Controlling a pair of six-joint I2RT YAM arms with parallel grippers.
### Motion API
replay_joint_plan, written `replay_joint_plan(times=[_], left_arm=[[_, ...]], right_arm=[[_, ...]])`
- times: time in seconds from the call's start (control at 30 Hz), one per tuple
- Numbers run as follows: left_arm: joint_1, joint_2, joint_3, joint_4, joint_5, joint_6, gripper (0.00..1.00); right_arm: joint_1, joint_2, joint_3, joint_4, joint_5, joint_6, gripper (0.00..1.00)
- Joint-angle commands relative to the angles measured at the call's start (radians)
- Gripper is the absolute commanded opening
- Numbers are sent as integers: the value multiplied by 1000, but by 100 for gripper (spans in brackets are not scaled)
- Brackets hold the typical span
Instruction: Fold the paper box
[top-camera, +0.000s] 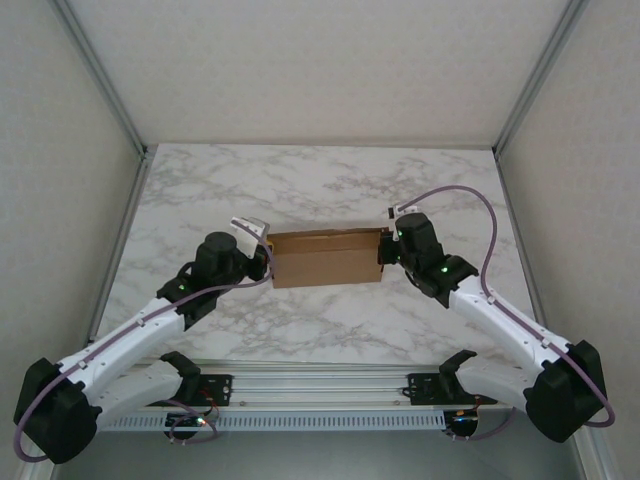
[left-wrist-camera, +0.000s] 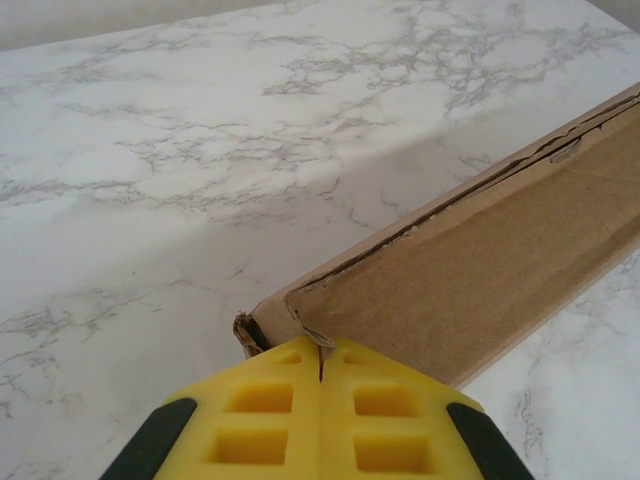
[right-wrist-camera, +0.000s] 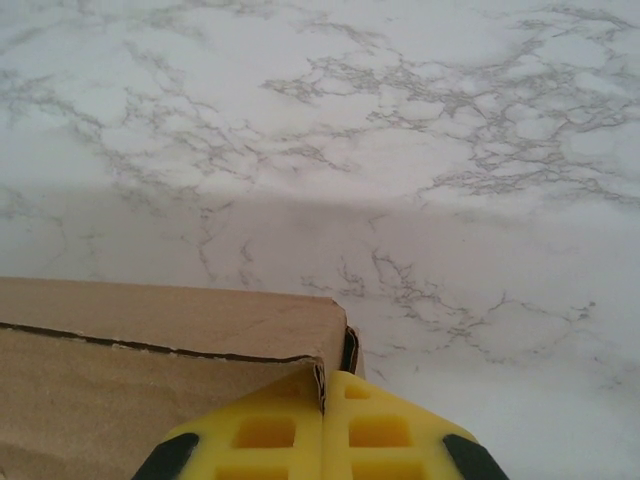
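The paper box is plain brown cardboard, lying closed up as a long low shape in the middle of the marble table. My left gripper is at its left end and my right gripper at its right end. In the left wrist view the yellow fingers meet, and the left gripper pinches a thin cardboard corner of the box. In the right wrist view a wall edge of the box runs into the seam of the right gripper, which is shut on it.
White enclosure walls with metal corner posts border the table on three sides. An aluminium rail carrying both arm bases runs along the near edge. Purple cables loop off each arm. Bare marble surrounds the box.
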Motion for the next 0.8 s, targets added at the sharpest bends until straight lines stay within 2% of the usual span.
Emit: replay_joint_plan(times=[0.0, 0.4, 0.53, 0.77], left_arm=[[-27, 29, -45, -82, 31, -30, 0], [-66, 0, -81, -70, -105, -187, 0], [-67, 34, -80, -84, -101, -182, 0], [-69, 45, -66, -95, -108, -164, 0]], right_arm=[[28, 5, -67, -47, -12, 81, 0], [32, -29, -164, 43, -21, 68, 1], [31, -63, -170, 51, -19, 52, 7], [30, -84, -138, 19, -39, 32, 24]])
